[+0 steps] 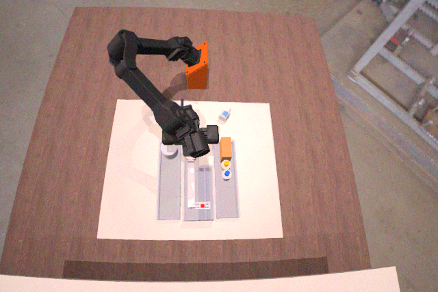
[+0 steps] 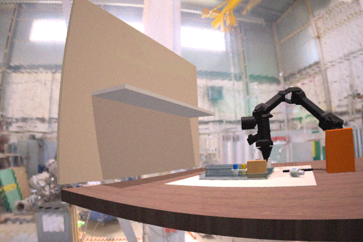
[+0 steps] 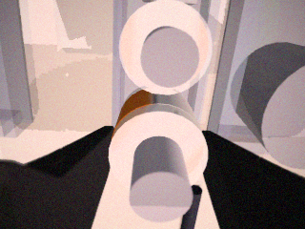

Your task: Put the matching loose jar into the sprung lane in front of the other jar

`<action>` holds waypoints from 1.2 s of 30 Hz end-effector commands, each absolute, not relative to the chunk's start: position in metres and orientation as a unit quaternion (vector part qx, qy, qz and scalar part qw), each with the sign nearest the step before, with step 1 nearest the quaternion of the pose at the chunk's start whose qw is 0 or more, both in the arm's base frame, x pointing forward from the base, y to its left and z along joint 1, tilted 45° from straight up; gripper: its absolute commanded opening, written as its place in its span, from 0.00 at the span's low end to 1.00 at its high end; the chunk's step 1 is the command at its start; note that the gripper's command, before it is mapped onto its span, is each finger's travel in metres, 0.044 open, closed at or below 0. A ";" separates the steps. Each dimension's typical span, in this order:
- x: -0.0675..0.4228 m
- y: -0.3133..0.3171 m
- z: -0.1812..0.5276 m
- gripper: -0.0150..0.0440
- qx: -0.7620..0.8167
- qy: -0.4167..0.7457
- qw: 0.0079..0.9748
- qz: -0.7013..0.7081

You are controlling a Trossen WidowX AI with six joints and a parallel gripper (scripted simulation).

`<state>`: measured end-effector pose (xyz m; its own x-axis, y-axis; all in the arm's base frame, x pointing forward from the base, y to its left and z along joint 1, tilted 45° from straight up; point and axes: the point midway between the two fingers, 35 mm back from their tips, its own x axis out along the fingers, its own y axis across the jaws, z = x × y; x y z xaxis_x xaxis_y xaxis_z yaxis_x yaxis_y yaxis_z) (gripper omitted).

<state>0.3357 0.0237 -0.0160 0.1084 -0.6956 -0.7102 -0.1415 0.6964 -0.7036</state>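
My gripper (image 2: pixel 266 159) (image 3: pixel 156 136) is shut on an upright jar (image 3: pixel 161 197) with a white shoulder, grey cap and orange-brown label. It holds the jar low at the front end of the sprung lane (image 1: pixel 191 216). Another jar (image 3: pixel 170 56) with a white shoulder and grey cap stands in the lane directly ahead of the held one; its label is hidden. Whether the two jars touch is unclear. The held jar's base, the front stop and the pusher plate cannot be made out. In the top view the arm covers the fingers and held jar.
A wide grey round jar (image 1: pixel 169 149) (image 3: pixel 288 119) is in one side lane. The other side lane holds an orange box (image 1: pixel 225 148) (image 2: pixel 256 169) and yellow- and blue-capped jars. A white bottle (image 1: pixel 224 114) (image 2: pixel 294 172) lies on the mat. A dark rod (image 1: pixel 182 102) (image 3: pixel 192 210) lies near the gripper.
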 end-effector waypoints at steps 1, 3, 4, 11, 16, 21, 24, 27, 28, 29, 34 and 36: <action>0.346 0.027 -0.012 0.25 -0.328 0.624 0.678 -0.209; 0.346 0.027 -0.012 0.25 -0.328 0.624 0.678 -0.209; 0.346 0.027 -0.012 0.25 -0.328 0.624 0.678 -0.209; 0.346 0.026 -0.013 0.25 -0.328 0.624 0.678 -0.209; 0.346 0.026 -0.013 0.25 -0.328 0.624 0.678 -0.209; 0.346 0.026 -0.013 0.25 -0.328 0.624 0.678 -0.209; 0.346 0.025 -0.013 0.25 -0.328 0.624 0.678 -0.209; 0.346 0.025 -0.014 0.25 -0.328 0.624 0.678 -0.209; 0.346 0.025 -0.014 0.25 -0.328 0.624 0.678 -0.209; 0.346 0.025 -0.014 0.25 -0.328 0.624 0.678 -0.209; 0.346 0.025 -0.014 0.25 -0.328 0.624 0.678 -0.209; 0.346 0.025 -0.014 0.25 -0.328 0.624 0.678 -0.209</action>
